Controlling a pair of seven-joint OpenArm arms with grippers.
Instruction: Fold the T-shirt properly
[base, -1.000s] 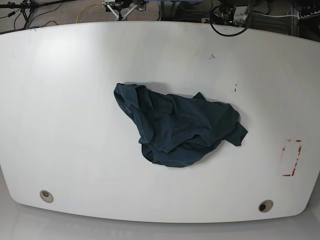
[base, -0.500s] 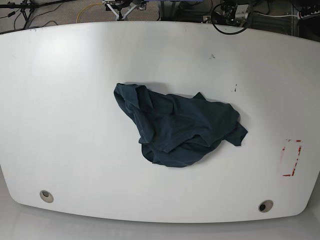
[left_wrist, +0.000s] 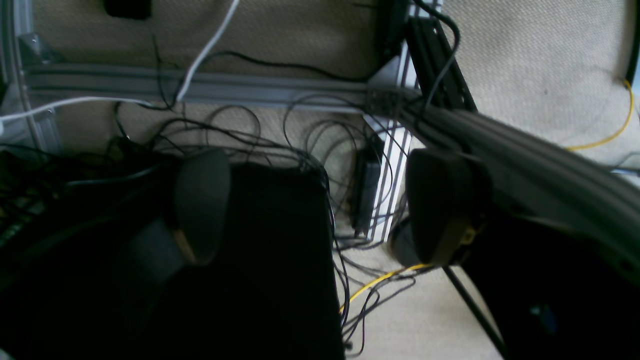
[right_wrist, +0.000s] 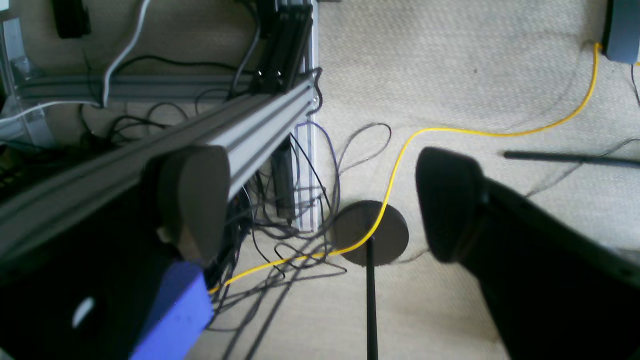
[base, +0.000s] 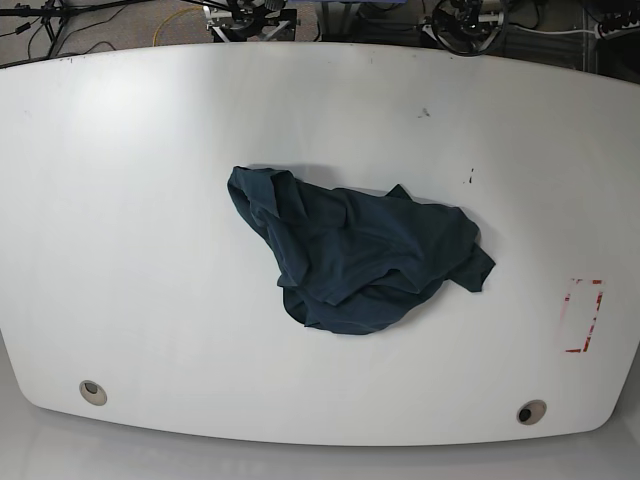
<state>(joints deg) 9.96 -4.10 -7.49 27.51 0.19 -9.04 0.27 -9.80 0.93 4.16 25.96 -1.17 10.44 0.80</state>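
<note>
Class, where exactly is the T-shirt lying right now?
In the base view, the T-shirt lies crumpled near the middle of the white table, left of the red tape mark.

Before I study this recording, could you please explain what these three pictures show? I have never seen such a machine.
This is a robot with two arms, and each arm ends in a two-fingered tool. The base picture looks down on a white table. On it lies the T-shirt, dark and crumpled in a heap, not yet folded. A red marking sits near one table edge.

The other two pictures come from small cameras on the wrists. Each looks past its own tool toward the carpeted floor, with cables and metal frame bars. The left tool and the right tool are both open and hold nothing. Neither arm is over the table; the shirt is untouched.
</note>
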